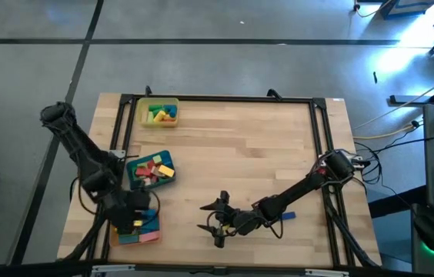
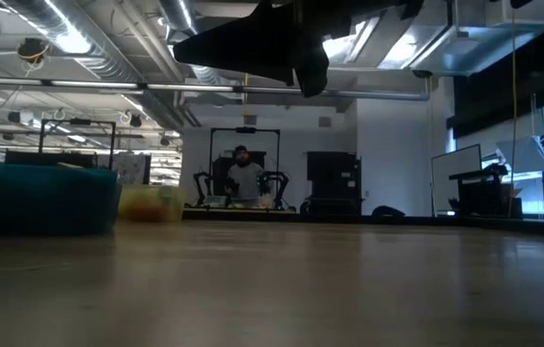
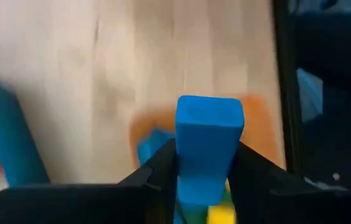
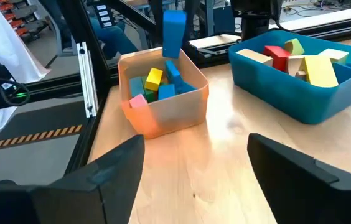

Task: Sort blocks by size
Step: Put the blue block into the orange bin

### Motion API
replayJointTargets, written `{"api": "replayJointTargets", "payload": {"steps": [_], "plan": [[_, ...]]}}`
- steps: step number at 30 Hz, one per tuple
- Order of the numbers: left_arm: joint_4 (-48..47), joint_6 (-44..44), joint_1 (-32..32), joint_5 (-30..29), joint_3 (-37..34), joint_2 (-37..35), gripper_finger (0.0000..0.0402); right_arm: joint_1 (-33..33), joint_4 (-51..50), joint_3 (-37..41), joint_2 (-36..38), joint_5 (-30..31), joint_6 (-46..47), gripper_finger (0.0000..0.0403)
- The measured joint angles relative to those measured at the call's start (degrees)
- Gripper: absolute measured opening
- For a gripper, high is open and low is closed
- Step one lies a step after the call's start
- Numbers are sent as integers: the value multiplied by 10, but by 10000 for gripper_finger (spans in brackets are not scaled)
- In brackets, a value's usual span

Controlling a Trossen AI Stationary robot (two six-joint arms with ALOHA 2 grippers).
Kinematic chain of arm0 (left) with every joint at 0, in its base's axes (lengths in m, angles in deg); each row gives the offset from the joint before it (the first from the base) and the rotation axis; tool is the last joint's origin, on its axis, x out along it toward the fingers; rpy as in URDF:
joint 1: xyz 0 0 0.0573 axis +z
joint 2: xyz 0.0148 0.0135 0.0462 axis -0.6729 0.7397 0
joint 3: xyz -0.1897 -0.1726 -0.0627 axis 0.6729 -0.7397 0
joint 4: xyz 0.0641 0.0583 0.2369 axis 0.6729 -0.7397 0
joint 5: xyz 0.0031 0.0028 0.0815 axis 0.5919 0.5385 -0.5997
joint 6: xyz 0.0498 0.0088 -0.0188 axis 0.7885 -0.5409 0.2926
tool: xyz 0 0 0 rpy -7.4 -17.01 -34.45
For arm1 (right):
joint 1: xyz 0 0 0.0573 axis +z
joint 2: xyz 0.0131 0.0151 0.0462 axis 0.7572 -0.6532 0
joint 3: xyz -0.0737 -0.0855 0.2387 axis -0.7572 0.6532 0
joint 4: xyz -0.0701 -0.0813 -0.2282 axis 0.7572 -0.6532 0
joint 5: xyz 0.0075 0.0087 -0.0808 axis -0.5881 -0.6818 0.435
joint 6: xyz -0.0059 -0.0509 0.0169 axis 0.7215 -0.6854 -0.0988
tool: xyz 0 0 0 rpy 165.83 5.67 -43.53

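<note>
My left gripper (image 1: 134, 219) (image 3: 206, 155) is shut on a long blue block (image 3: 208, 143) above the orange tray (image 1: 146, 235) (image 4: 163, 112) at the table's near left. That tray holds several blue, yellow, green and pink blocks (image 4: 157, 84). The blue tray (image 1: 150, 171) (image 4: 300, 93) beside it holds red, yellow and tan blocks. At the far left, the yellow tray (image 1: 159, 113) holds a few more. My right gripper (image 1: 215, 223) (image 4: 194, 162) stands open near the near edge, holding nothing and facing the trays. My left gripper pinches the blue block's two long sides (image 3: 185, 171) between its two fingers (image 3: 160, 168), which lie along the block. The block's free end (image 3: 210, 115) sticks out past the fingertips. It hangs roughly upright (image 4: 174, 34), lifted clear above the orange tray.
A loose blue block (image 1: 288, 218) lies on the wood beside my right arm. A black frame (image 1: 321, 154) runs round the table. Bare wood (image 1: 240, 154) fills the middle. A person (image 2: 243, 173) sits far behind the table.
</note>
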Motion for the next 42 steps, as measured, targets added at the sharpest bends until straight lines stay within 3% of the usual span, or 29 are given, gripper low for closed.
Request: {"api": "replayJointTargets", "payload": {"steps": [4,8,13,25,29,35,42], "plan": [[-20,-124,-50,15,-31,3,93,-1,0,0,0,0,0,287],[-8,-175,-75,16,-56,19,94,-1,0,0,0,0,0,287],[3,-179,-72,16,-66,40,116,-1,0,0,0,0,3,287],[-19,-145,-59,22,-54,28,218,2,-17,1,6,0,4,287],[1,-92,-66,-43,-34,6,224,16,-129,1,50,3,37,287],[112,64,-73,-192,-40,-11,220,41,-398,0,118,-30,207,287],[233,150,-49,-192,-73,-9,219,66,-675,1,142,-135,404,287]]}}
